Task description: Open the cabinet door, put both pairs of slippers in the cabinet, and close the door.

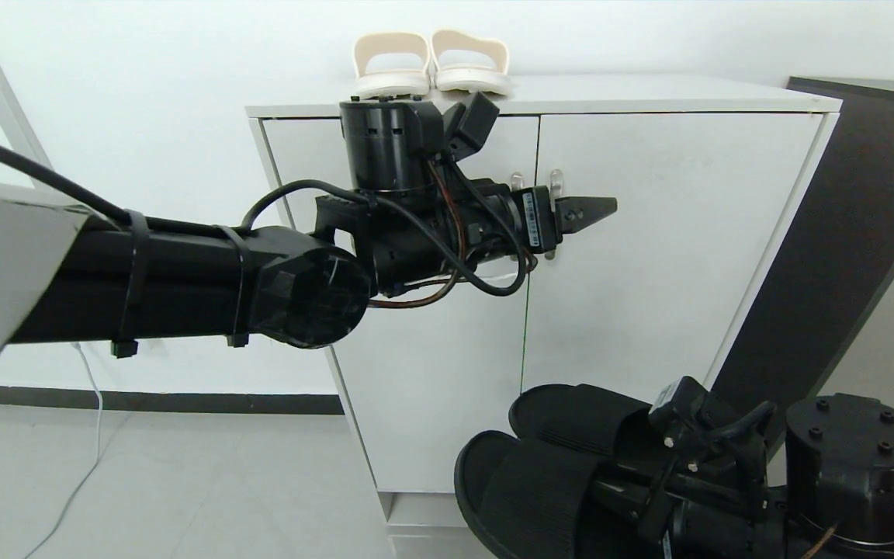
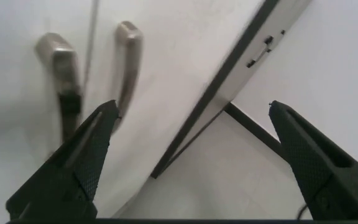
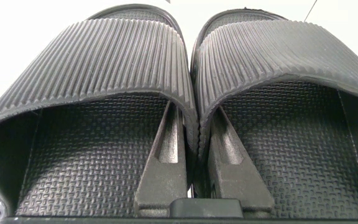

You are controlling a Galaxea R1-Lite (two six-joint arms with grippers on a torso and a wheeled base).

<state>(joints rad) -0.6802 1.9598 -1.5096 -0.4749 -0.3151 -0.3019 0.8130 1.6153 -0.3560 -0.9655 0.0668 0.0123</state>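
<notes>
The white two-door cabinet [image 1: 649,272] stands shut, with a pair of cream plastic slippers [image 1: 431,66] on its top. The left gripper [image 1: 598,211] has its fingers spread wide, one close beside the two metal door handles [image 2: 128,62]. The right gripper [image 3: 194,165] pinches the touching inner sides of the black ribbed slippers [image 3: 135,62], held low before the right door.

Blk ribbed slippers [image 3: 135,62], cream slippers [image 1: 393,81], wht cabinet [image 1: 649,233], silver handles [image 2: 128,56]

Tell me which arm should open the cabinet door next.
Left, most likely. The left hand is open right at the door handles of the closed cabinet, while the right hand is clamped on the black slippers, one finger inside each.
</notes>
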